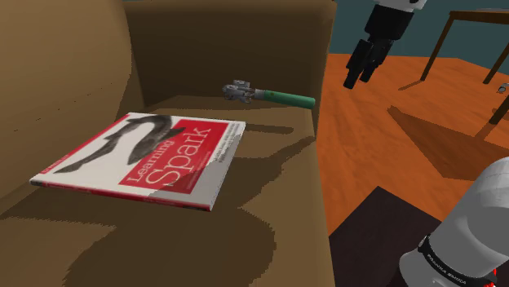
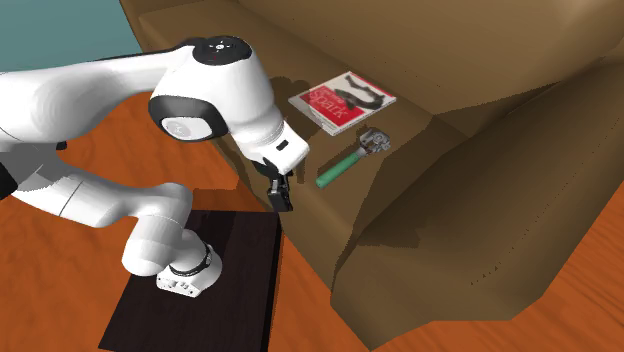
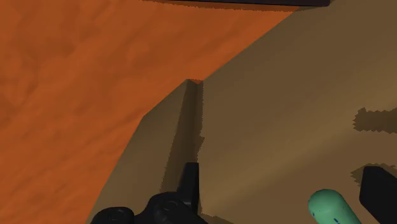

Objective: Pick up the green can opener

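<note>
Brown sofa (image 1: 81, 65) on an orange floor (image 1: 383, 155), with the arm poised off the seat's front edge.

The black gripper (image 1: 359, 75) hangs released, its fingers (image 3: 189, 181) standing apart and clasping nothing. In the wrist view the rounded green handle end of the can opener (image 3: 331, 207) shows between them, close beside one finger. In the shoulder view the opener (image 1: 273, 95) lies flat on the seat near its edge, at about eight o'clock from the gripper and apart from it, grey metal head pointing away. A red-and-white book (image 1: 147, 159) rests on the cushion at eight o'clock from the opener. The dark stand (image 2: 200, 290) sits on the floor.
</note>
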